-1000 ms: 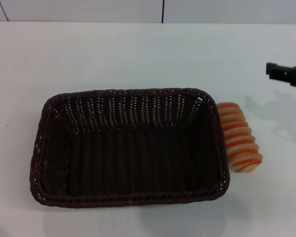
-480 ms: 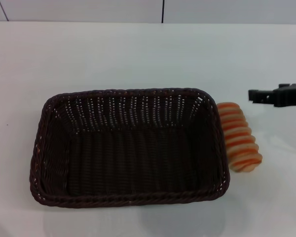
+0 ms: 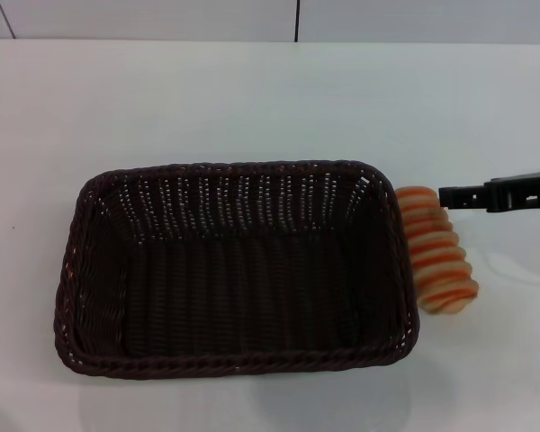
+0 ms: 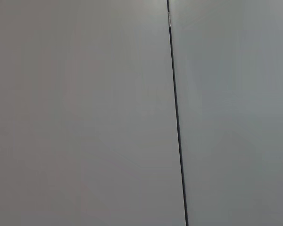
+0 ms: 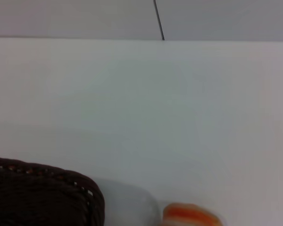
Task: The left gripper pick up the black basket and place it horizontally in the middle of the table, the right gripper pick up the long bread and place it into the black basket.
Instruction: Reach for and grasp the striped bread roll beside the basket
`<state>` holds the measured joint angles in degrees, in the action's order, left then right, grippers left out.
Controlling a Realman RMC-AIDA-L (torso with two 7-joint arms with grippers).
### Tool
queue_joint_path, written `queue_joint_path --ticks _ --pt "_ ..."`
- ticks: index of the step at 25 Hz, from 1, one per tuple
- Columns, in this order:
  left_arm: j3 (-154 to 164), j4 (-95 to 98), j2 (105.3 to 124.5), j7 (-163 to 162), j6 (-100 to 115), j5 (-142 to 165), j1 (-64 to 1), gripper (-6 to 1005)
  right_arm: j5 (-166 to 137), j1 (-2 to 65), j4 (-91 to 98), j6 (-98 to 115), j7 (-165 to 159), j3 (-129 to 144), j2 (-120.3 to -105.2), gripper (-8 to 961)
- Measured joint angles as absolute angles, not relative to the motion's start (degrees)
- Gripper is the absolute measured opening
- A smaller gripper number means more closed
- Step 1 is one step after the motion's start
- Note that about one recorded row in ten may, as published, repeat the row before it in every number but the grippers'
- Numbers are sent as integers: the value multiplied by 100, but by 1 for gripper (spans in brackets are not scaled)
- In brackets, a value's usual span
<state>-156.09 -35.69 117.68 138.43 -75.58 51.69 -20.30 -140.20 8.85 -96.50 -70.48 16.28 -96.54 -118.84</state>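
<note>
Bright even light, soft shadows, slight blur

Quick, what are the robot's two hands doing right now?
Left gripper: not in any view.
Right gripper: above the far end of the long bread, holding nothing; open or closed cannot be told.

Of our own body, only the right gripper [image 3: 450, 195] showed, in the head view: a matte black piece, long and slim, with a squared, blocky tip and a thicker black section behind it. A sliver of pale silver-grey casing sat behind that. Neither wrist view showed any part of us.
</note>
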Motion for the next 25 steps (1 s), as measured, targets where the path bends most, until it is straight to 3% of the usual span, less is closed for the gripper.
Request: queue_joint_path --ticks 25 --pt "-15615 -3568 11777 13843 -7638 5168 -2092 809 -13863 1339 -8634 -7015 1780 -9659 -11888 802"
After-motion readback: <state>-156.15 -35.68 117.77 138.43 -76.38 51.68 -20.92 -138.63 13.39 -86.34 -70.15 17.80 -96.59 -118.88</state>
